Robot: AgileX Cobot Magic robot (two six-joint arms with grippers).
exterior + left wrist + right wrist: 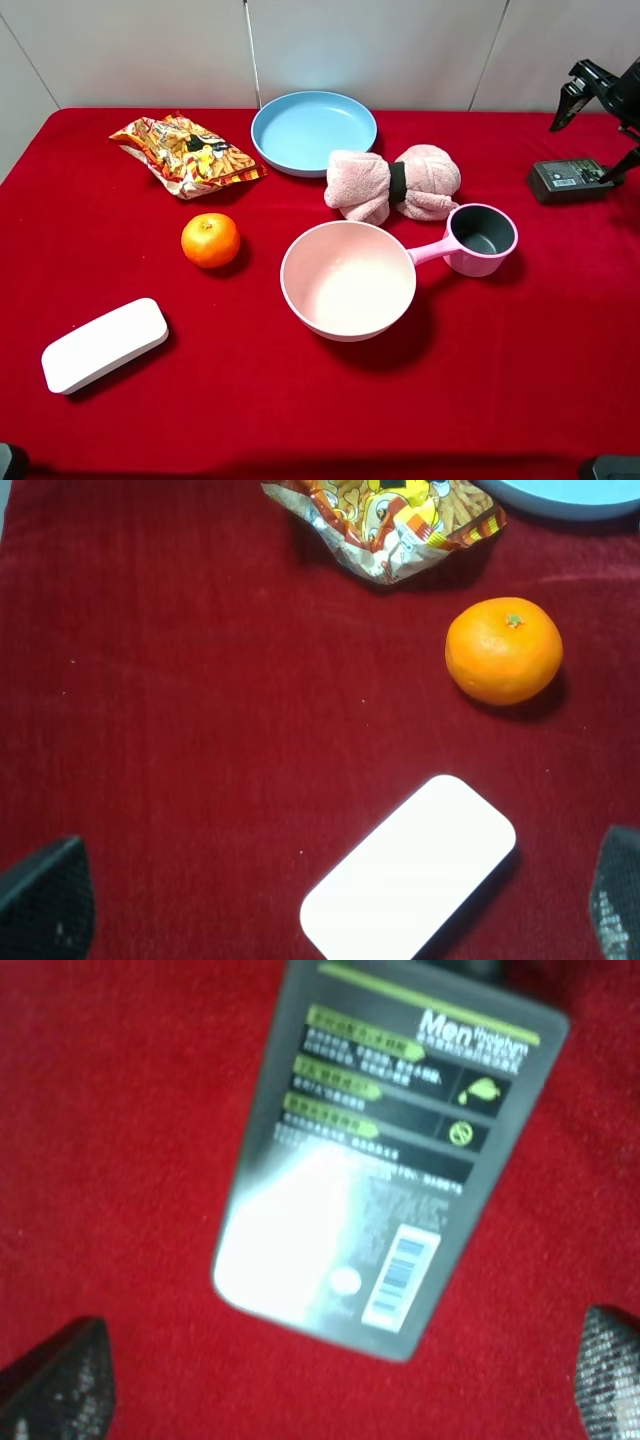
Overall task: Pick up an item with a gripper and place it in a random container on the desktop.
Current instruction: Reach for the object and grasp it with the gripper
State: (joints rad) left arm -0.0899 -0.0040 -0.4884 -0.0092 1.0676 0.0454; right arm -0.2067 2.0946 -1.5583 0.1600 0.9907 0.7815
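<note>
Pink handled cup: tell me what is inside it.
The small pink handled cup shows a dark grey interior with nothing visible in it. Its near wall hides the strip of floor closest to the camera, so that part cannot be checked.

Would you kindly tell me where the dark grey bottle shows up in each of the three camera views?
Exterior high: the dark bottle lies flat near the right edge, on the red cloth, to the right of the pink handled cup.
Left wrist: not in it.
Right wrist: it fills the middle of the picture, label up.
Shared landmark: the red cloth, seen in all three views.
</note>
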